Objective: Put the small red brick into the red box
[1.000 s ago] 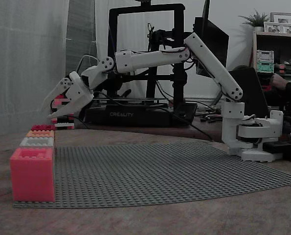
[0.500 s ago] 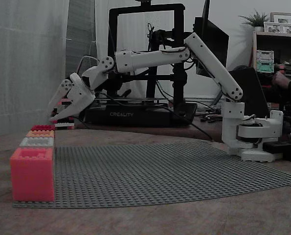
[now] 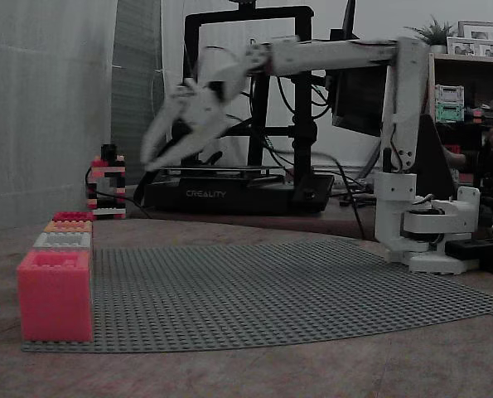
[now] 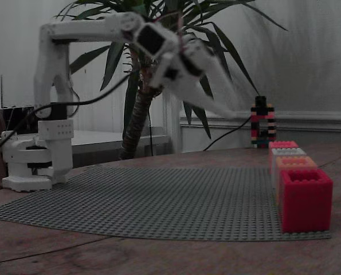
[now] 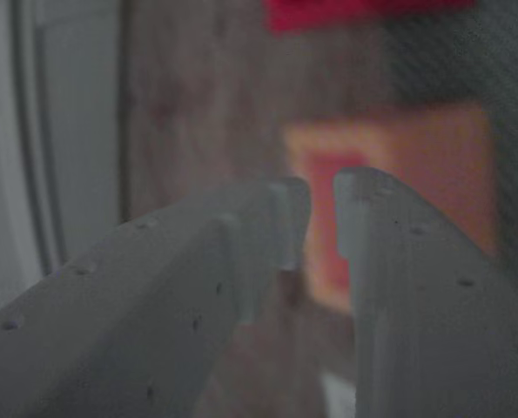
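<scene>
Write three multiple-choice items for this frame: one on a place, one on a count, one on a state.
1. Where is the end effector?
A. lying on the table
B. up in the air
C. inside a box

2. How many boxes stand in the row at the edge of the baseplate?
A. two
B. six
C. four

3. What is between the fingers?
A. nothing
B. a red brick
C. a white brick

Key:
1 B: both fixed views show it well above the surface.
2 C: red, orange, white and red boxes stand in line.
3 A: the wrist view shows a narrow, empty gap.
</scene>
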Tool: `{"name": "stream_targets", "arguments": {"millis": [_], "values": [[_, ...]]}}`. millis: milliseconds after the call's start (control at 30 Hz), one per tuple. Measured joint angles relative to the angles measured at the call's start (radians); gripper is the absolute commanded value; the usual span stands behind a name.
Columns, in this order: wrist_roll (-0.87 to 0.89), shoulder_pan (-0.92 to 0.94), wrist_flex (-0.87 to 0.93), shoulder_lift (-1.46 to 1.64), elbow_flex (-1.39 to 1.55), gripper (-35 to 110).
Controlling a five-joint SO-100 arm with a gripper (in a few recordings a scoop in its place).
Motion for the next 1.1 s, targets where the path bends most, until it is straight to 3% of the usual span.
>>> {"name": "stream_targets", "arguments": {"millis": [133,300,667,1100], "values": [[-0.017,-0.035,-0.048,0.291,0.359,0],[0.018,-0.041,0.038,0.611,0.69,0],[0.091,-0.058,0.357,1.207,0.945,0],[0.141,-0.061,0.62,1.488,1.049,0]]}}
